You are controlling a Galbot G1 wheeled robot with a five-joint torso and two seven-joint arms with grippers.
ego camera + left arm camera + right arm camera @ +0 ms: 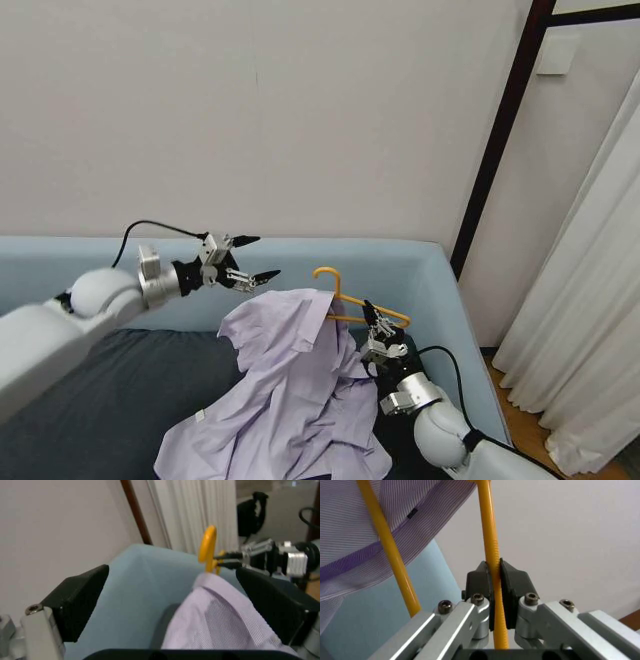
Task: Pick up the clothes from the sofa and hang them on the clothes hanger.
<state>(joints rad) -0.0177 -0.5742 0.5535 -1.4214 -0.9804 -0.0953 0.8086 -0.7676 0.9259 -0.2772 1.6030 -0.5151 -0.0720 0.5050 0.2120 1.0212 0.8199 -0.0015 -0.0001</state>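
Open air between left claw [266, 256], fingers spread, and lavender shirt [290, 390]. Shirt covers the orange hanger's [336, 290] left shoulder. Right claw [370, 318] clamps the right bar, blocking that side. Sofa backrest [60, 262] stands close behind.

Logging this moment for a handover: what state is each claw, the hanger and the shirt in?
Hanger: held up, one arm bare.
Shirt: partly on the hanger, rest trailing on the sofa.
Right claw: shut on the hanger's rod.
Left claw: open, empty, in the air beside the shirt.
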